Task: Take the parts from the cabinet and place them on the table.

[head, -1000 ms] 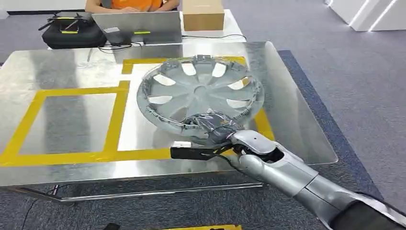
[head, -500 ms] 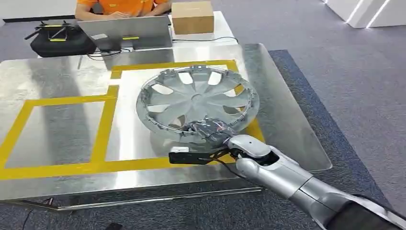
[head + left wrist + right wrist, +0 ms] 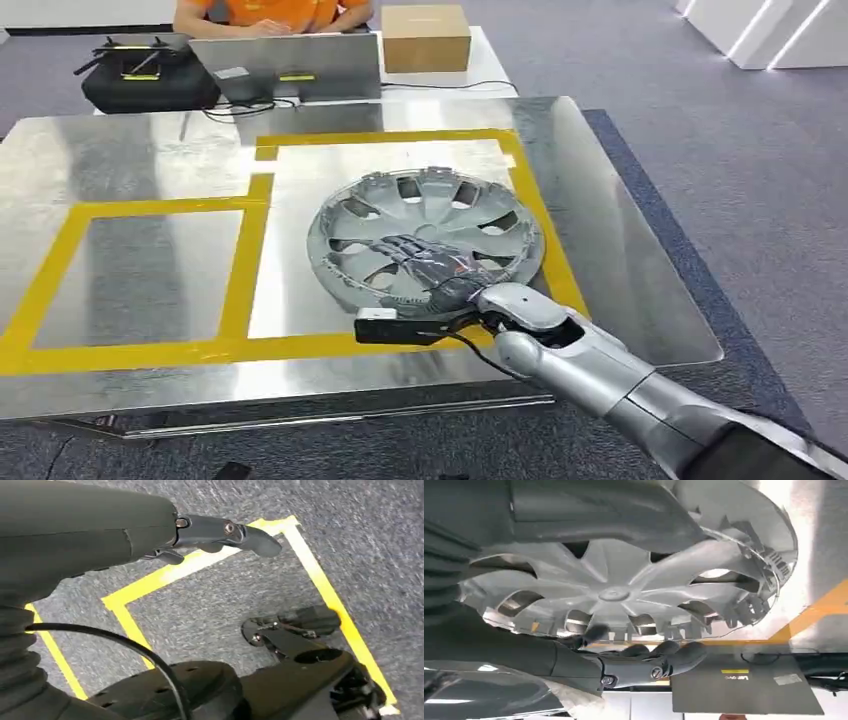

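Note:
A silver hubcap (image 3: 430, 225) lies low and almost flat on the shiny metal table (image 3: 140, 150), inside the right yellow-taped rectangle (image 3: 530, 200). My right hand (image 3: 432, 268) reaches in from the near edge and is open over the hubcap's near rim, dark fingers spread over the spokes. In the right wrist view the hubcap (image 3: 624, 590) sits between the thick thumb and the darker fingers (image 3: 649, 662). My left hand (image 3: 215, 532) hangs over grey carpet with yellow floor tape, fingers apart and holding nothing.
Behind the metal table stands a white table with a laptop (image 3: 285, 65), a cardboard box (image 3: 425, 37) and a black bag (image 3: 145, 75); a person in orange (image 3: 270, 12) sits there. A second taped rectangle (image 3: 150, 260) lies to the left. Grey carpet surrounds the table.
The hubcap has come down from a tilted, raised pose to almost flat on the table, nearer the front edge. My right hand has let go of its rim. The camera shifted slightly.

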